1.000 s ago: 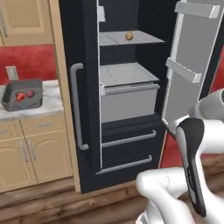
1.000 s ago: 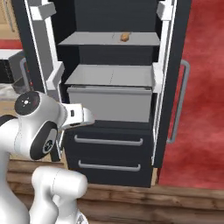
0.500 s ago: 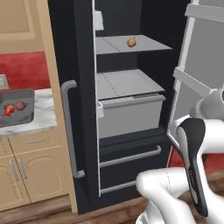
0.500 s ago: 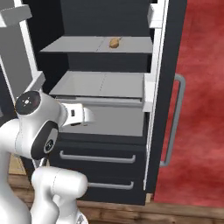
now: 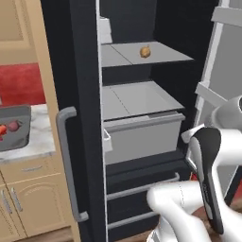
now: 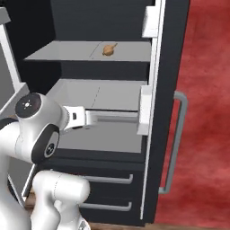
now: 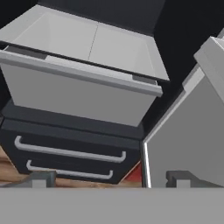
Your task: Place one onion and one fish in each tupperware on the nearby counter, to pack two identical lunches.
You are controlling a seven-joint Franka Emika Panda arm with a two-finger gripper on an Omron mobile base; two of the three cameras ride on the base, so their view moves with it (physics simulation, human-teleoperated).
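Left base view: the fridge (image 5: 85, 71) stands open, a yellow-brown onion (image 5: 145, 51) sitting alone on the upper shelf (image 5: 156, 54), well above a grey drawer (image 5: 142, 137) that juts forward below it. Off to the left, on the marble counter (image 5: 33, 142), a dark grey tray (image 5: 21, 125) shows at the frame edge with a purplish-red onion (image 5: 13, 125) and a bit of red-orange fish (image 5: 2, 129) inside it. The arm's white links bulk up in the lower right, folded low, well short of the shelf. Right base view: the same onion (image 6: 108, 49) lies near the middle of the shelf (image 6: 67, 51), its tip pointing right; the arm's shoulder sits at lower left with a link reaching across in front of the drawer (image 6: 103, 134). Hand view: the camera looks at the drawer (image 7: 78, 92) front and the dark lower drawers (image 7: 65, 148) beneath it, with the open door (image 7: 188, 140) at right; the gripper (image 7: 111, 179) has its fingertips (image 7: 41, 178) set wide apart with nothing between them. Judgement: one lunch looks at least partly packed, and the step in hand is going for the shelf onion. The next move calls for raising the hand from drawer height to the shelf, reaching in over the drawer, and settling the spread fingers either side of the bulb without nudging it, since it looks likely to roll.
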